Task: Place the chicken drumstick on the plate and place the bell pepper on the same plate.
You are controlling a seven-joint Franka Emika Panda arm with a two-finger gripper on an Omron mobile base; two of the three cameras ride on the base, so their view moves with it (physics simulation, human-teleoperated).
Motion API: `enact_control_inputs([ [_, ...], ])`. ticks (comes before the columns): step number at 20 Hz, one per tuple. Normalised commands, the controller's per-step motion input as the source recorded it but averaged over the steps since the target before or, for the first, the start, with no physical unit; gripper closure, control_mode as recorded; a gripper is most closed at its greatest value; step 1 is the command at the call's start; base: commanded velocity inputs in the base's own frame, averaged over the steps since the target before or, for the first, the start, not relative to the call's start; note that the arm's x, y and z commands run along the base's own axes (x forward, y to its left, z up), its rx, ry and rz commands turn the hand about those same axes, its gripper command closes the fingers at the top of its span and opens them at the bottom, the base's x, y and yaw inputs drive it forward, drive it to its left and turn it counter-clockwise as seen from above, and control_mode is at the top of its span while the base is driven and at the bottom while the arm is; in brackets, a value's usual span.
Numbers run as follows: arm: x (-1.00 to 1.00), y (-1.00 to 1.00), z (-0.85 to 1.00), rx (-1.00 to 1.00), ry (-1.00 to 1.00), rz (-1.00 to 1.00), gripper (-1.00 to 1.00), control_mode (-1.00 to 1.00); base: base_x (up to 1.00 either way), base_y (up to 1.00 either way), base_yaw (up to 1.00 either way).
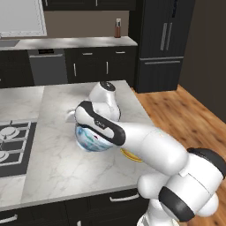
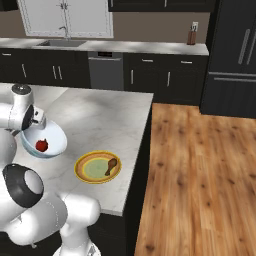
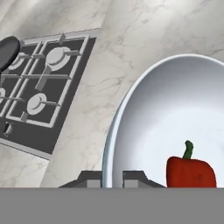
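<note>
The marble worktop [image 2: 95, 120] is carrying everything, with the hob [image 3: 39, 83] lying toward its far left side. Near the worktop's front right corner the plate [image 2: 85, 162] is sitting with the chicken drumstick [image 2: 112, 165] already lying on it, bone end pointing toward the rim, so I would judge the first half of the job as done. Just beside the plate, further in from the right edge, the white bowl [image 2: 52, 145] is holding the bell pepper [image 2: 42, 145], which is resting upright with its green stem up [image 3: 190, 169]; it is still waiting to be tipped out onto the same plate. The gripper [image 3: 111, 179] is hanging over the bowl's rim, its two dark tips straddling the edge. The jaws are closed on that rim, not touching the pepper, and the second placing is not yet made.
</note>
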Motion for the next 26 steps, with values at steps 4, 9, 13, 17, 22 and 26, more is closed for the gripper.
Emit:
enact_control_inputs([
  [4,0.03,-0.52,0.15,0.13,0.00,-0.04,1.00,-1.00,0.00,0.00,0.00],
  [9,0.00,-0.41,0.01,0.09,0.00,-0.01,1.00,-1.00,0.00,0.00,0.00],
  [13,0.00,-0.40,0.00,0.08,0.00,0.00,1.00,-1.00,0.00,0.00,0.00],
  [17,0.02,-0.36,0.00,0.08,0.00,0.00,1.00,-1.00,0.00,0.00,0.00],
  [22,0.07,-0.41,0.00,0.11,0.00,-0.01,1.00,-1.00,0.00,0.00,0.00],
  [26,0.12,-0.41,0.00,0.12,0.00,0.00,1.00,-1.00,0.00,0.00,0.00],
])
